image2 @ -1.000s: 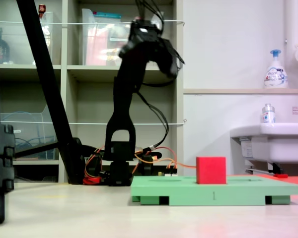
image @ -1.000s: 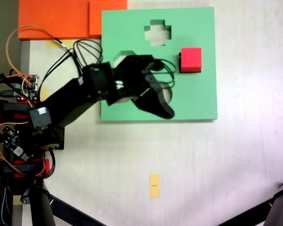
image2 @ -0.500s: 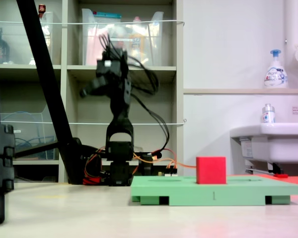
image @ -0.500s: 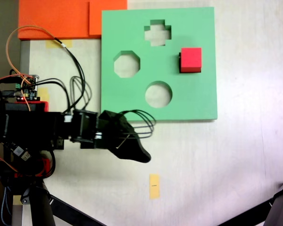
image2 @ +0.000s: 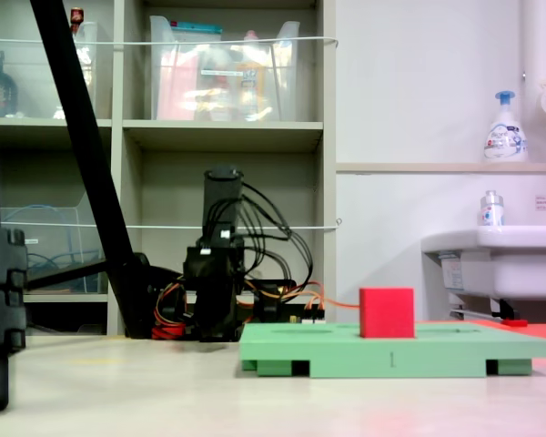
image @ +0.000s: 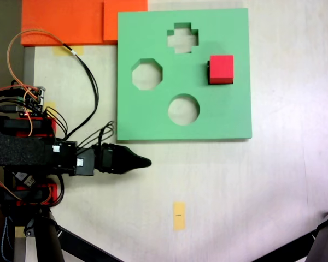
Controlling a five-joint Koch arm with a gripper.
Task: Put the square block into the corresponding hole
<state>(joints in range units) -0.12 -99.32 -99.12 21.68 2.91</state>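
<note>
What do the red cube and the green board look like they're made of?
The red cube looks like matte foam: flat, even colour, soft edges, no glare. The green board looks like thick foam sheet too: matte, with cleanly cut shape holes and notches along its lower edge in a fixed view. Foam is a guess from looks.

I see bare table lower right of frame | green board (image: 229, 109) fills upper centre | red block (image: 221, 69) juts above it
</note>
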